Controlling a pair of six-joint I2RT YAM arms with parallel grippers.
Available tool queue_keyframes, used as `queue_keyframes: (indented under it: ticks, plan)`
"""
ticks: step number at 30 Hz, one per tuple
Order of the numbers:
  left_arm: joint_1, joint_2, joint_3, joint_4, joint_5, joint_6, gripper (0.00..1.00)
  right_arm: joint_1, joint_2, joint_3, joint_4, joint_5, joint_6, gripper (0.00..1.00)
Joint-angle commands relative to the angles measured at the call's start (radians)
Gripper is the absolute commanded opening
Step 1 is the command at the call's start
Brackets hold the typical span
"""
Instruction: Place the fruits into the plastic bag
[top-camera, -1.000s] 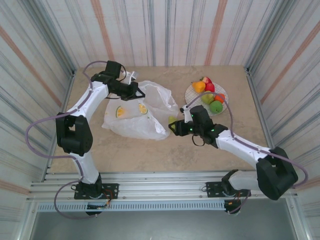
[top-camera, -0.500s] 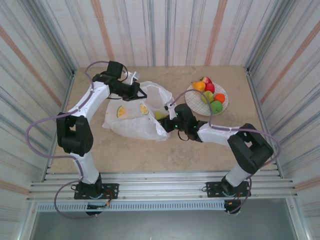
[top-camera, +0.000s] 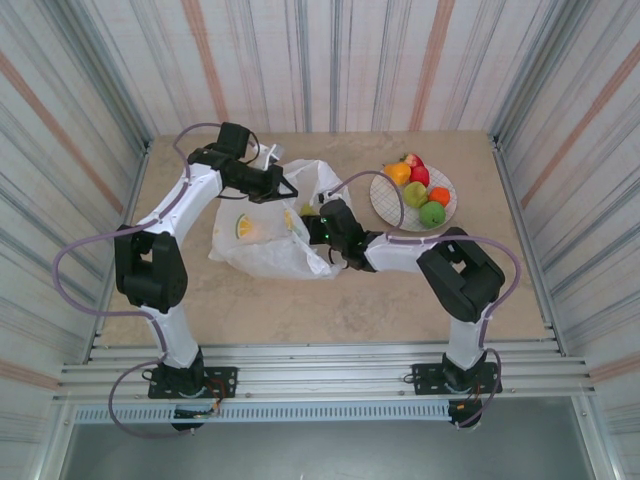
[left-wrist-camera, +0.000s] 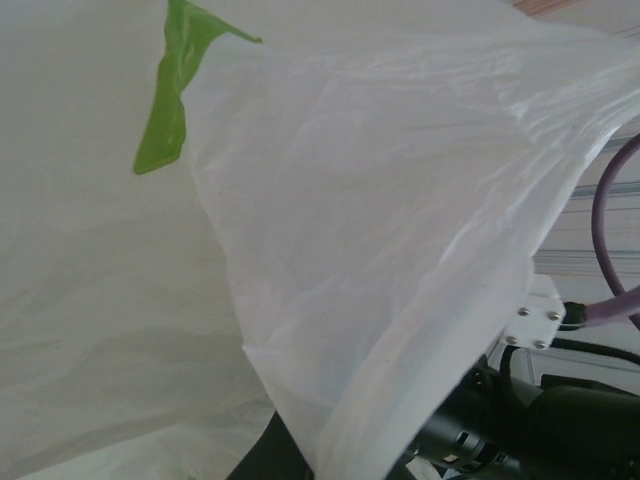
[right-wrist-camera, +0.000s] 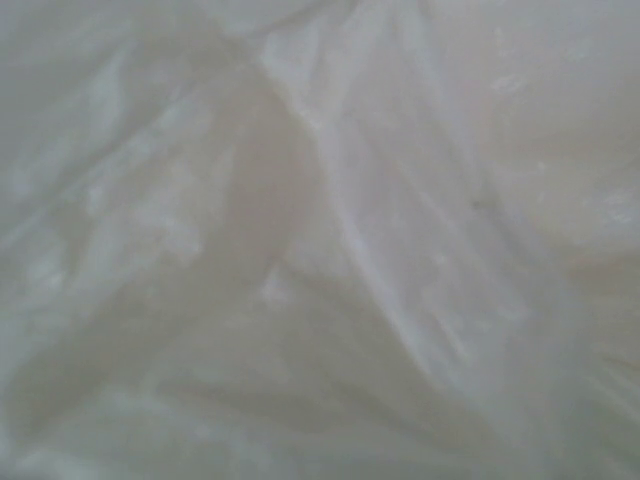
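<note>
Crinkled plastic bag around right claw; plate nearby

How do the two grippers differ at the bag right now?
The left gripper is shut on the rim of the plastic bag, holding the mouth up; the right gripper reaches inside that mouth, its jaws hidden by the film. The left gripper sits at the bag's far side; the right gripper enters from the plate side. Both work at the same opening.

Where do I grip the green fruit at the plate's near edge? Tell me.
Grip the green fruit across its round middle, coming straight down: it sits at the plate's near rim, other fruits crowd its far side, and its top is free.
</note>
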Motion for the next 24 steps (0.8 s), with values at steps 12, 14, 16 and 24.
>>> queue_keyframes:
  ticks: [12,14,16,24]
  plan:
    - [-0.008,-0.042,-0.017,0.013,0.033,-0.012,0.0,0.005,0.08,0.092,0.004,-0.196,0.264,0.79]
    - [-0.008,-0.043,-0.017,0.013,0.033,-0.012,0.0,0.002,0.063,0.081,0.006,-0.223,0.248,0.79]
    - [-0.009,-0.045,-0.016,0.013,0.032,-0.011,0.0,-0.006,0.039,0.066,0.004,-0.254,0.231,0.8]
    - [-0.005,-0.049,-0.017,0.013,0.026,-0.009,0.01,-0.039,-0.135,-0.06,-0.079,-0.288,0.091,0.81]
